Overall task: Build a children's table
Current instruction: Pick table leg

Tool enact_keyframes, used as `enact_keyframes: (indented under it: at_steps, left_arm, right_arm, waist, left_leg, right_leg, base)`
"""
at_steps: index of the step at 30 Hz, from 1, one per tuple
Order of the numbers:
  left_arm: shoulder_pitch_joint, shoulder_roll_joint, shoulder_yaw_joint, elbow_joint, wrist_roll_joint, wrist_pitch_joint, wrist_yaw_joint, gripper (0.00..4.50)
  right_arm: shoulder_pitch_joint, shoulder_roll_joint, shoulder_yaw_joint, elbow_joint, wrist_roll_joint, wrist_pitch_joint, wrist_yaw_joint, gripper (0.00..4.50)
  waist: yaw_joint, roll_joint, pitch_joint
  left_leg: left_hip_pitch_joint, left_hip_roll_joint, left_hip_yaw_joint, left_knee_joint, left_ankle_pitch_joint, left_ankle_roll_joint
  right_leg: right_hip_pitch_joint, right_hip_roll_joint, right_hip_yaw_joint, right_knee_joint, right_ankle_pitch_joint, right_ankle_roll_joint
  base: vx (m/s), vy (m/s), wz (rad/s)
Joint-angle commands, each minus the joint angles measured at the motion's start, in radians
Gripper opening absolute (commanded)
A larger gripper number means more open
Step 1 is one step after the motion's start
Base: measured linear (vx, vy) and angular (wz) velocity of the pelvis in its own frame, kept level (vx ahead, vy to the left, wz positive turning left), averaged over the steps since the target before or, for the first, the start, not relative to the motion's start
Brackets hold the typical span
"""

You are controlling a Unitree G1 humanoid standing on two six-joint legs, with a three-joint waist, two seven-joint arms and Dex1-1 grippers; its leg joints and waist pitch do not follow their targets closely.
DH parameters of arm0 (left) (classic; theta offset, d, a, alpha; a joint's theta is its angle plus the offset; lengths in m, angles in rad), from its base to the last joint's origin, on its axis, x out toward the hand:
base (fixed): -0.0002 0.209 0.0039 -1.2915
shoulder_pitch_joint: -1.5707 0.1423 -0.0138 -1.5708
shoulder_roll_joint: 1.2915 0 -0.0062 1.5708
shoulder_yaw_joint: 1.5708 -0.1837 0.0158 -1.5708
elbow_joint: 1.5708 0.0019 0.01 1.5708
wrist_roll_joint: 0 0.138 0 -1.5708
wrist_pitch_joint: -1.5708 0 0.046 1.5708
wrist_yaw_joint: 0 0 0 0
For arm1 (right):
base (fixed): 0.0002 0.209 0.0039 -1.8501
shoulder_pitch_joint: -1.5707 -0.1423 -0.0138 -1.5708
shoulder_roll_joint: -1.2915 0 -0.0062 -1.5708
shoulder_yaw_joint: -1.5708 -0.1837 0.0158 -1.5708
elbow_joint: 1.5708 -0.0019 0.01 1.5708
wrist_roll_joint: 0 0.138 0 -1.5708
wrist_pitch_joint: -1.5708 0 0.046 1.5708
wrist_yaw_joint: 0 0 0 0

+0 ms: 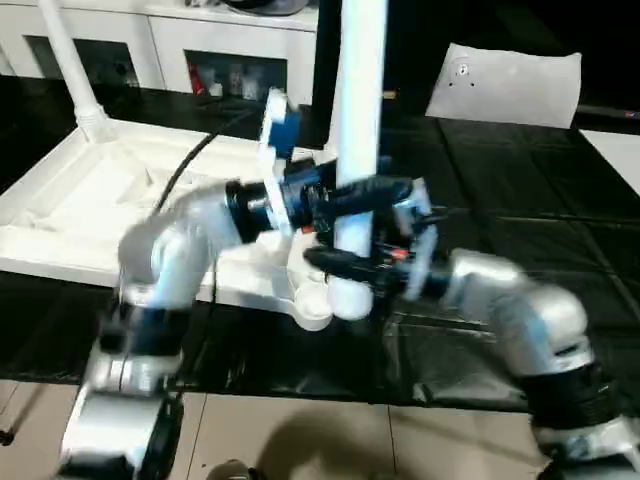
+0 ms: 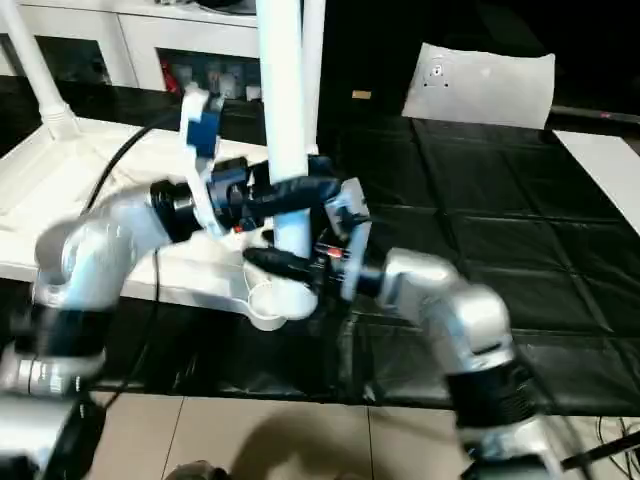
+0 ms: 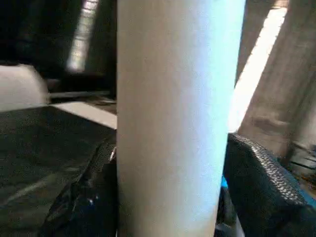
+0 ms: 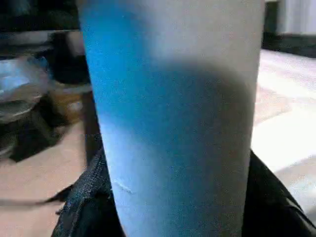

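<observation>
Two claws are on one leg (image 1: 358,110) at once: I have the white tube standing upright, its foot right at the round corner socket (image 1: 318,297) on the near edge of the tabletop (image 1: 90,205). That tabletop lies ribbed side up on the black surface (image 1: 520,200), and another leg (image 1: 72,70) already stands planted in its far corner socket, leaning a little. So I judge this to be the seating of a further leg, with the assembly well short of finished.

My left claw (image 1: 372,192) wraps the tube from the left, the higher of the two grips; in the left wrist view its black fingers (image 3: 261,173) sit on either side of the tube with no gap I can make out. My right claw (image 1: 350,264) clasps the same tube lower down, just above the socket, and the right wrist view shows its fingers (image 4: 86,197) hugging the tube likewise. Both read to me as gripping the leg.

The tube's end has not entered the socket; I can see it just beside the socket. Next, I reckon, I must hold the tube plumb over the socket and press straight down until it seats, without letting the tabletop slide away from me.

Beyond the work, a white cabinet (image 1: 200,45) lines the back wall and a flat white board (image 1: 505,85) lies apart to the right.
</observation>
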Motion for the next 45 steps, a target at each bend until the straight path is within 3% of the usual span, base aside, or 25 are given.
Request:
enact_keyframes:
  at_steps: [1,4,6,7,12,15,16,18,26,28,34,45]
  left_arm:
    - [0.009,-0.010,-0.020,-0.043,0.054,-0.013,0.074,3.01]
    - [0.029,-0.028,-0.025,-0.065,0.092,-0.023,0.144,3.01]
    - [0.051,-0.114,0.026,-0.089,0.096,-0.017,0.306,3.01]
    - [0.060,-0.149,0.045,-0.101,0.094,-0.008,0.370,3.01]
    - [0.076,-0.231,0.058,-0.122,0.115,-0.007,0.500,2.74]
    - [0.081,-0.251,0.055,-0.125,0.133,-0.009,0.536,2.67]
    - [0.087,-0.257,0.046,-0.130,0.151,-0.009,0.555,2.67]
    - [0.102,-0.247,0.001,-0.150,0.221,-0.023,0.595,2.67]
    - [0.109,-0.232,-0.024,-0.157,0.255,-0.057,0.623,2.59]
    - [0.108,-0.229,-0.027,-0.155,0.261,-0.062,0.618,2.28]
    - [0.114,-0.224,-0.031,-0.159,0.253,-0.065,0.611,2.01]
    - [0.082,-0.203,0.007,-0.121,0.237,-0.084,0.593,1.96]
  right_arm:
    - [0.004,0.006,-0.019,-0.009,-0.030,-0.037,-0.060,2.01]
    - [0.015,0.039,-0.025,-0.005,-0.042,-0.055,-0.103,2.00]
    - [0.032,0.097,-0.023,0.009,-0.084,-0.117,-0.181,2.00]
    - [0.039,0.122,-0.023,0.015,-0.104,-0.143,-0.215,2.00]
    - [0.051,0.163,-0.011,0.024,-0.134,-0.178,-0.266,1.98]
    - [0.054,0.169,-0.004,0.026,-0.142,-0.187,-0.276,1.97]
    - [0.055,0.173,-0.001,0.028,-0.150,-0.194,-0.284,1.97]
    - [0.058,0.189,-0.004,0.033,-0.168,-0.214,-0.302,1.97]
    - [0.052,0.196,-0.010,0.047,-0.176,-0.232,-0.315,1.97]
    - [0.049,0.196,-0.011,0.051,-0.177,-0.235,-0.315,1.97]
    - [0.040,0.201,-0.017,0.063,-0.184,-0.242,-0.310,1.95]
    - [0.016,0.193,-0.030,0.086,-0.202,-0.242,-0.327,1.95]
  waist:
    - [-0.003,0.004,-0.068]
    - [-0.004,0.005,-0.067]
    - [-0.007,-0.001,-0.066]
    - [-0.007,0.001,-0.068]
    - [-0.008,-0.002,-0.066]
    - [-0.010,-0.002,-0.065]
    - [-0.010,0.003,-0.064]
    - [-0.013,0.001,-0.064]
    - [-0.021,0.001,-0.064]
    - [-0.024,-0.001,-0.064]
    - [-0.027,0.001,-0.065]
    - [-0.028,0.002,-0.064]
  left_leg:
    - [0.022,0.053,-0.010,-0.066,-0.101,-0.014]
    - [0.020,0.052,-0.010,-0.067,-0.104,-0.017]
    - [0.018,0.051,-0.009,-0.066,-0.108,-0.018]
    - [0.017,0.052,-0.009,-0.065,-0.103,-0.018]
    - [0.016,0.049,-0.011,-0.066,-0.113,-0.009]
    - [0.016,0.049,-0.011,-0.066,-0.124,-0.009]
    - [0.016,0.049,-0.012,-0.066,-0.126,-0.009]
    - [0.016,0.050,-0.013,-0.068,-0.137,-0.011]
    - [0.014,0.048,-0.014,-0.069,-0.147,-0.016]
    - [0.013,0.047,-0.014,-0.068,-0.137,-0.012]
    - [0.014,0.048,-0.014,-0.067,-0.137,-0.008]
    - [0.014,0.046,-0.013,-0.067,-0.136,-0.010]
  right_leg:
    - [0.047,-0.076,0.045,-0.077,-0.043,-0.212]
    - [0.047,-0.076,0.046,-0.078,-0.054,-0.195]
    - [0.047,-0.076,0.048,-0.081,-0.050,-0.190]
    - [0.046,-0.078,0.049,-0.076,-0.037,-0.195]
    - [0.046,-0.073,0.048,-0.083,-0.055,-0.173]
    - [0.045,-0.072,0.048,-0.086,-0.066,-0.156]
    - [0.044,-0.072,0.048,-0.085,-0.068,-0.154]
    - [0.043,-0.072,0.048,-0.088,-0.078,-0.143]
    - [0.042,-0.070,0.047,-0.088,-0.079,-0.140]
    - [0.043,-0.070,0.047,-0.087,-0.064,-0.139]
    - [0.042,-0.071,0.047,-0.086,-0.064,-0.149]
    - [0.043,-0.070,0.047,-0.086,-0.056,-0.157]
  base:
    - [0.000,0.000,0.00]
    - [0.000,0.000,0.00]
    - [0.000,0.000,0.00]
    - [0.000,0.000,0.00]
    - [0.000,0.000,0.00]
    - [0.000,0.000,0.00]
    - [0.000,0.000,0.00]
    - [0.000,0.000,0.00]
    - [0.000,0.000,0.00]
    - [0.000,0.000,0.00]
    - [0.000,0.000,0.00]
    - [0.000,0.000,0.00]
